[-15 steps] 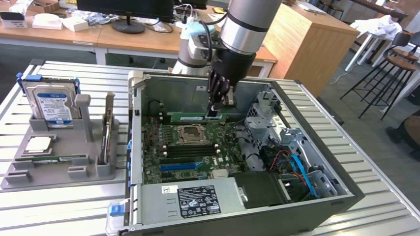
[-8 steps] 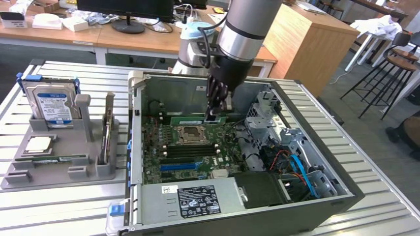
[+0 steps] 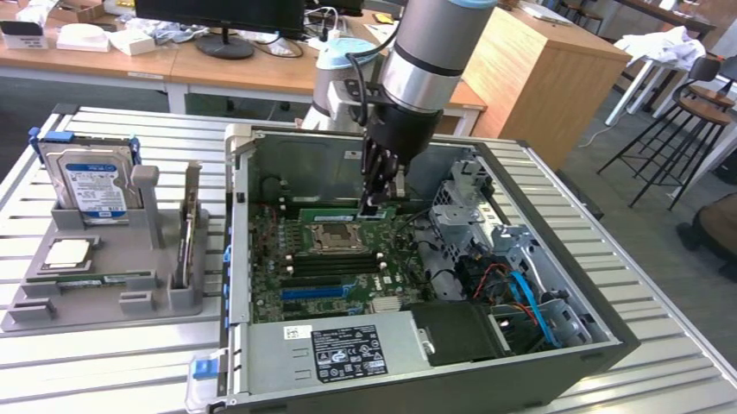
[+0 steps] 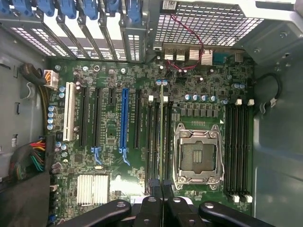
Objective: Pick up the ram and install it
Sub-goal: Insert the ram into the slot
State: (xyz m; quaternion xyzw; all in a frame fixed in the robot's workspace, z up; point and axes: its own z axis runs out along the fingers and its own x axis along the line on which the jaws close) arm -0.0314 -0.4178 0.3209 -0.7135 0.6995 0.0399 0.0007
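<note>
- Slatted metal table [image 3: 116, 371] in a lab room, desks and stools behind it; on it sits an open computer case [image 3: 599, 345], and to the exterior view's left a grey holder [image 3: 116, 297] with a hard drive [image 3: 92, 177] stood in it.
- From the exterior view, the arm [image 3: 426, 52] reaches straight down into the case. Its gripper [image 3: 381, 200] is low over the board, just behind the CPU socket [image 3: 334, 235], and the ram [image 3: 340, 208] shows as a green strip running out from it toward the exterior view's left.
- From the wrist view, the jaws are clamped on the ram [image 4: 162, 137], seen edge-on as a thin line leading away from the fingers [image 4: 152, 189] of the gripper [image 4: 161, 189]. It lies along the bank of black slots beside the CPU socket [image 4: 196, 153] on the motherboard [image 4: 109, 127].
- By my reading the pick-up is done and the stick is lined up with a slot. I cannot tell whether it is pressed home, and the grip is not let go.
</note>
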